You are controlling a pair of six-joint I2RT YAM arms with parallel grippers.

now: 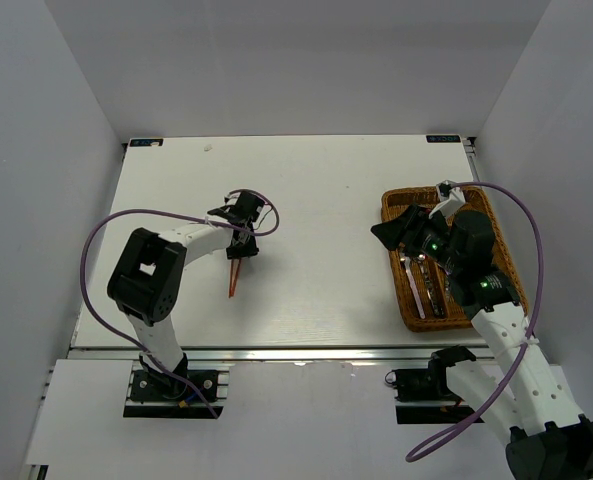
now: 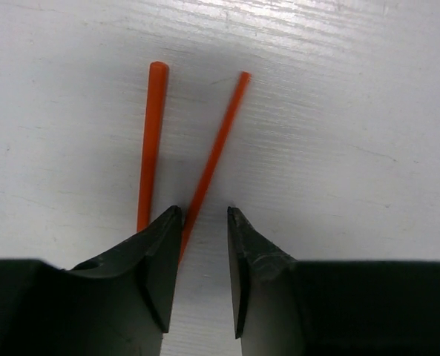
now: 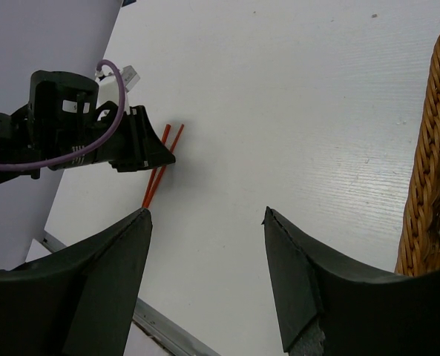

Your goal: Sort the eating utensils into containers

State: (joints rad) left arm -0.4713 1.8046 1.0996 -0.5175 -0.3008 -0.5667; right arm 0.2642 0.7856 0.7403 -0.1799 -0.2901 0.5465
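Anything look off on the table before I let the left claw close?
Yes. The two red-orange chopsticks lie splayed in a V on the table, far from the wicker tray. Only one runs into the left claw's gap; the other passes outside a finger, so a grip may catch just one.

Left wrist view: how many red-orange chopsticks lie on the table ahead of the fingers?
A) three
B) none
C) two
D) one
C: two red-orange chopsticks lie on the white table, converging toward the left gripper, whose jaws stand apart.
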